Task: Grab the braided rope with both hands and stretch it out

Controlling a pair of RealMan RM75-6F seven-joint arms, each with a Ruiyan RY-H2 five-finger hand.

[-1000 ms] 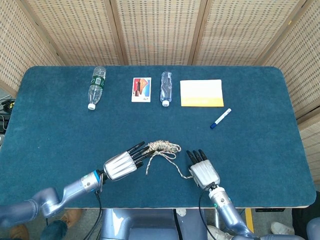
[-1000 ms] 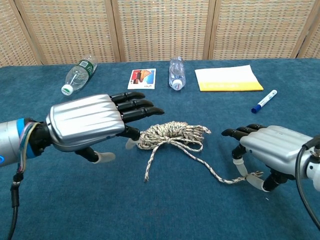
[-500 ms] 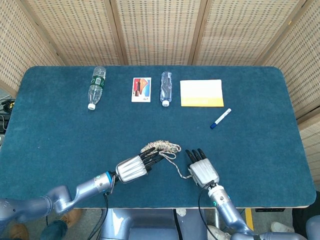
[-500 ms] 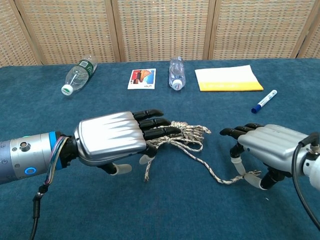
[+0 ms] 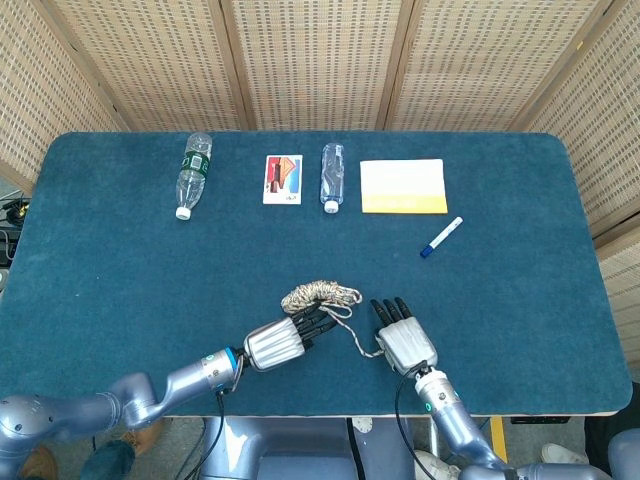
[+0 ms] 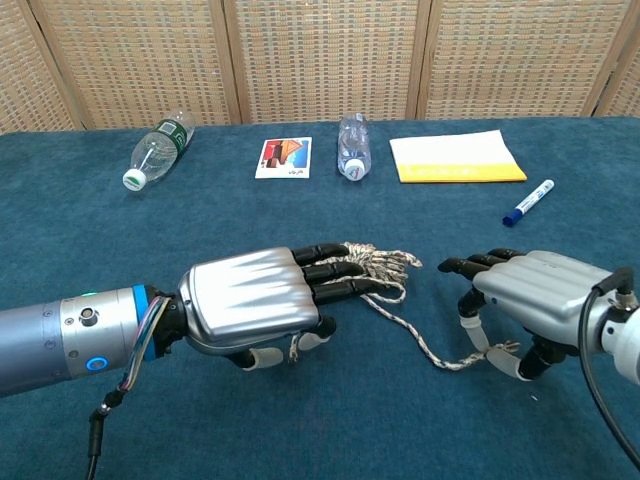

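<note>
Chest view shows the left robot hand (image 6: 255, 305) lying low on the blue bench (image 6: 80, 240), with its dark fingers (image 6: 335, 270) stretched over the near side of the rope (image 6: 375, 268). The rope is a loose bundle just in front of this hand, and the fingertips touch its strands; whether the thumb below closes on a strand I cannot tell. One free strand leaves the bundle and runs over the bench to the right robot hand (image 6: 525, 300), where its end lies under the palm, between the bent lower fingers. It looks pinched there, but the grip is not plainly visible. The upper fingers of this hand are stretched forward and a little apart. In the head view the left robot hand (image 5: 278, 342) and the right robot hand (image 5: 403, 338) are near each other, with the rope (image 5: 320, 296) just beyond them. Well beyond both hands lie two bottles (image 5: 193, 172) (image 5: 332, 176), a card (image 5: 283, 179) between them, a yellow pad (image 5: 403, 186) and a marker (image 5: 441, 237).
</note>
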